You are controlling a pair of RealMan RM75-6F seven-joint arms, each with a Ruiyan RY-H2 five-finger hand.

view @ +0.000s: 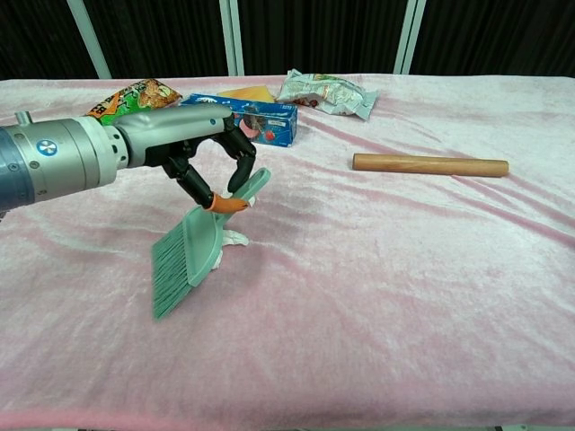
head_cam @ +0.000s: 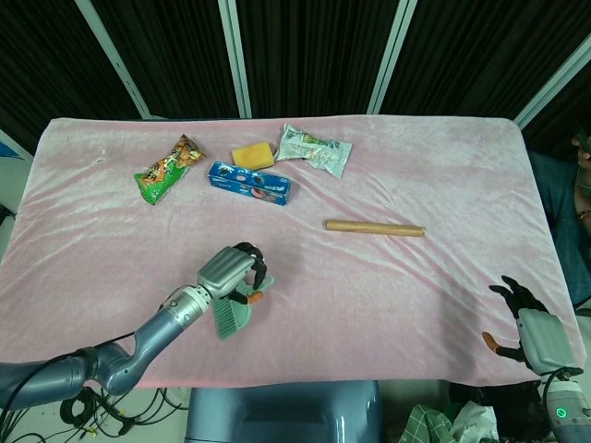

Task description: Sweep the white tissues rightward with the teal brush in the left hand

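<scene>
Chest view, left to right. Left arm enters from the left edge. Left hand [view: 202, 153] hangs over the pink cloth [view: 377, 296], fingers curled around the handle of the teal brush [view: 191, 260]; brush held. Handle points up and right, out past the fingers; the bristle end hangs down and left below the hand, tilted, with the bristle tips low near the cloth. Whether the tips touch it, cannot tell.

White tissues [view: 235, 238]: only a small bit shows, just right of the brush head and below the fingers, touching or nearly touching the brush back. The rest is hidden behind hand and brush. In the head view the hand [head_cam: 233, 270] and brush [head_cam: 229, 317] cover the tissues entirely.

Beyond the hand, far side of the table: orange-green snack bag [view: 135, 94] up and left of it, blue box [view: 254, 121] just past the knuckles, yellow sponge [view: 246, 92] behind the box. Crinkled silver packet [view: 327, 92] further right along the same far row.

Right of the hand, well apart: wooden rolling pin [view: 429, 164] lying flat, long axis left to right.

Head view, far right: right hand [head_cam: 531, 328] sits off the cloth's near right corner, well away from the brush. Fingers dark and apart, holding nothing.
</scene>
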